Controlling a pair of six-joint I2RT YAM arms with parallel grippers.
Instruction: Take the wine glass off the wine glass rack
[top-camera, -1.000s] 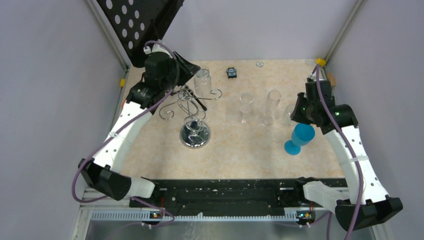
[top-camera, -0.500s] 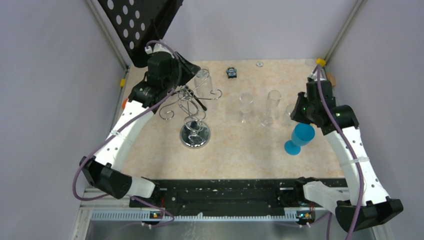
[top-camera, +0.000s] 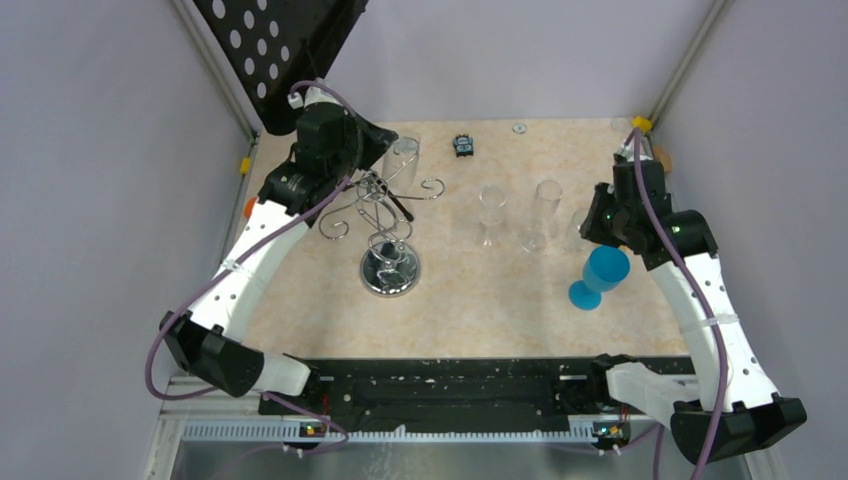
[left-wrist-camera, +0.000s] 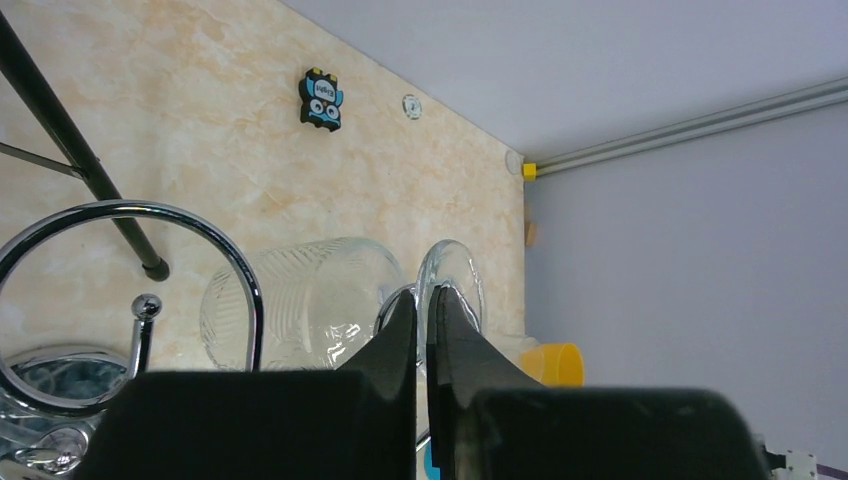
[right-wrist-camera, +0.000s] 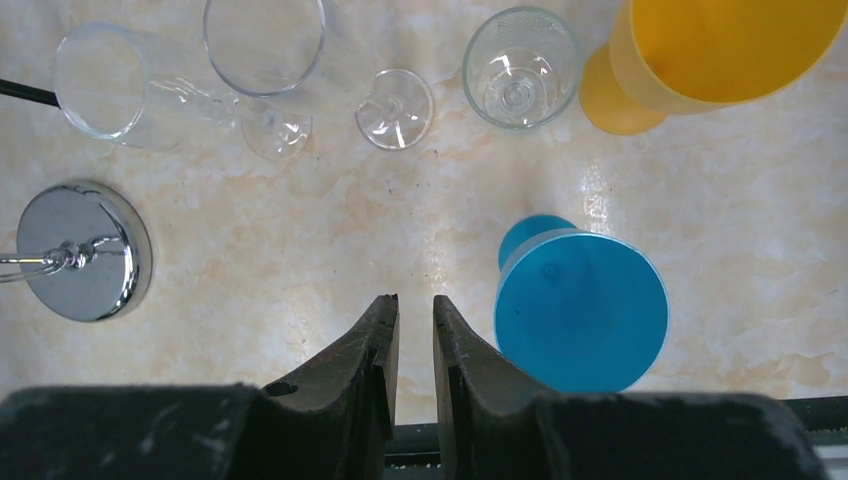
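**A:** Near the worktop's (top-camera: 500, 300) back left corner, what is your left gripper (left-wrist-camera: 421, 300) doing?

**B:** Its fingers (left-wrist-camera: 395, 340) are pressed onto the stem of the clear wine glass (left-wrist-camera: 300, 300), which sits among the curled arms of the silver wire wine glass rack (top-camera: 389, 272).

**A:** And your right gripper (right-wrist-camera: 415, 310)?

**B:** Slightly parted, pinching nothing, over the right side just beside the blue plastic goblet (right-wrist-camera: 582, 310).

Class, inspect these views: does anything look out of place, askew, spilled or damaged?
Nothing is spilled or broken. One oddity: a black stand leg reaches in by the hooks of the wine glass rack, close to the hanging wine glass.
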